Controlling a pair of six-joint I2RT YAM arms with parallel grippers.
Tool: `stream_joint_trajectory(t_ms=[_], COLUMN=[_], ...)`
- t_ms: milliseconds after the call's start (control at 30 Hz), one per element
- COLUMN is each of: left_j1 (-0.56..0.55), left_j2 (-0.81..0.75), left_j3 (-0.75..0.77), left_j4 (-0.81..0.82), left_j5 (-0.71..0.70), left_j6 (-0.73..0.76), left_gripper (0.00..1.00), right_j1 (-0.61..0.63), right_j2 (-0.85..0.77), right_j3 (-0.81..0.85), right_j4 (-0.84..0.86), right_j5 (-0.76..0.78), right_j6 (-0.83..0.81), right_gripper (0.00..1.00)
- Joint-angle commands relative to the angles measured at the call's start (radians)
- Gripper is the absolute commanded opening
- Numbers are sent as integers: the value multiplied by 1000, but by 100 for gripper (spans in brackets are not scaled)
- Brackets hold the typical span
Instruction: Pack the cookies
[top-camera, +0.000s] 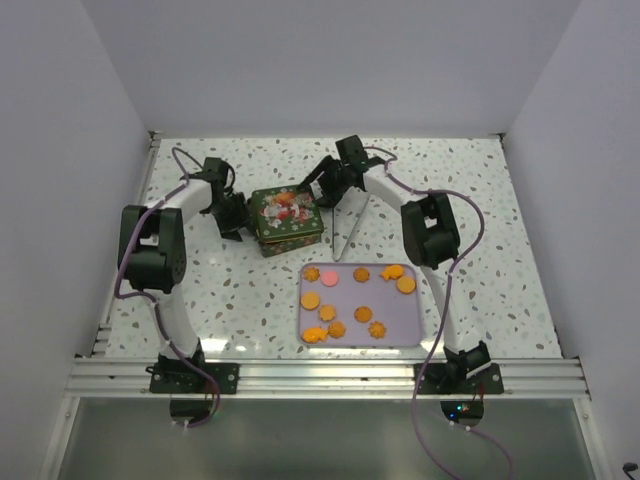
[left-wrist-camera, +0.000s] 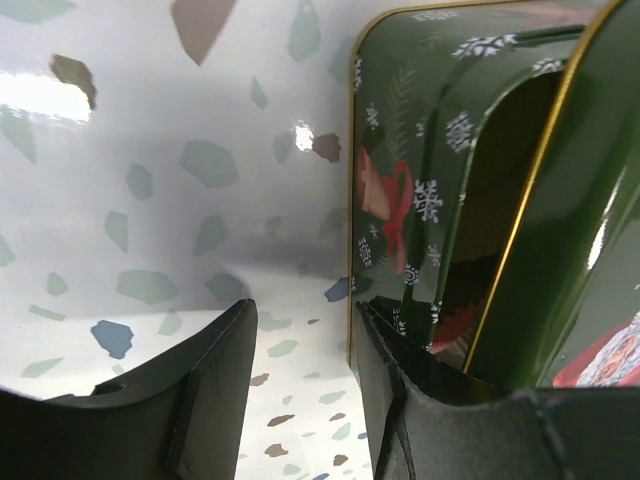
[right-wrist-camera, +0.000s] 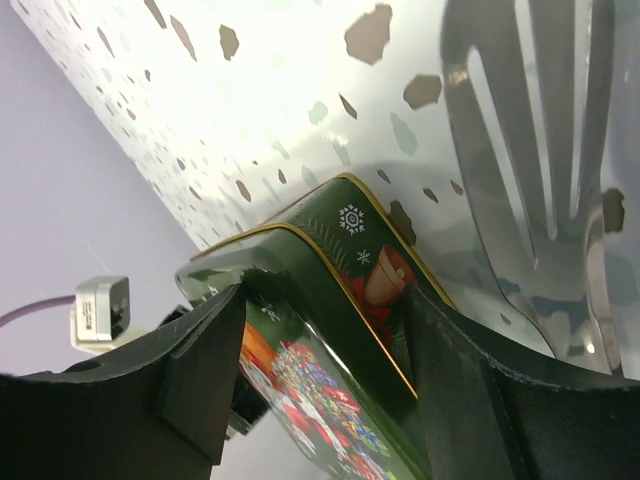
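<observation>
The cookies (top-camera: 362, 314), mostly orange rounds and flower shapes plus a pink one (top-camera: 329, 277), lie on a lavender tray (top-camera: 420, 330) at the front centre. Behind the tray stands a green Christmas tin (top-camera: 285, 220) with its lid on. My left gripper (top-camera: 238, 218) is at the tin's left side. In the left wrist view it (left-wrist-camera: 300, 310) is open over bare table, its right finger (left-wrist-camera: 400, 400) against the tin wall (left-wrist-camera: 420, 200). My right gripper (top-camera: 322, 188) sits at the tin's far right corner, where its fingers (right-wrist-camera: 325, 295) straddle and touch the tin (right-wrist-camera: 330, 390).
A pair of slotted metal tongs (top-camera: 350, 235) lies on the speckled table to the right of the tin, behind the tray, close to my right gripper (right-wrist-camera: 530, 150). White walls enclose the table on three sides. An aluminium rail (top-camera: 330, 375) runs along the near edge.
</observation>
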Motion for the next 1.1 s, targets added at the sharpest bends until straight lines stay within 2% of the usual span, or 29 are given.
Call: stream_joint_trajectory(t_ms=[0, 733, 933, 1067], left_j1=[-38, -43, -43, -43], left_j2=[-41, -59, -61, -62], left_j3=[16, -27, -28, -30], left_j4=[53, 91, 96, 97], left_j5=[98, 110, 116, 118], left_j6=[-20, -26, -26, -22], left_gripper=[50, 48, 47, 47], right_j1=[48, 97, 108, 111], right_j2=[30, -28, -47, -60], right_j3=[54, 90, 107, 109], right_j4=[-50, -195, -224, -239], right_j5=[-12, 48, 69, 80], right_j6=[36, 4, 1, -4], right_gripper=[68, 80, 89, 91])
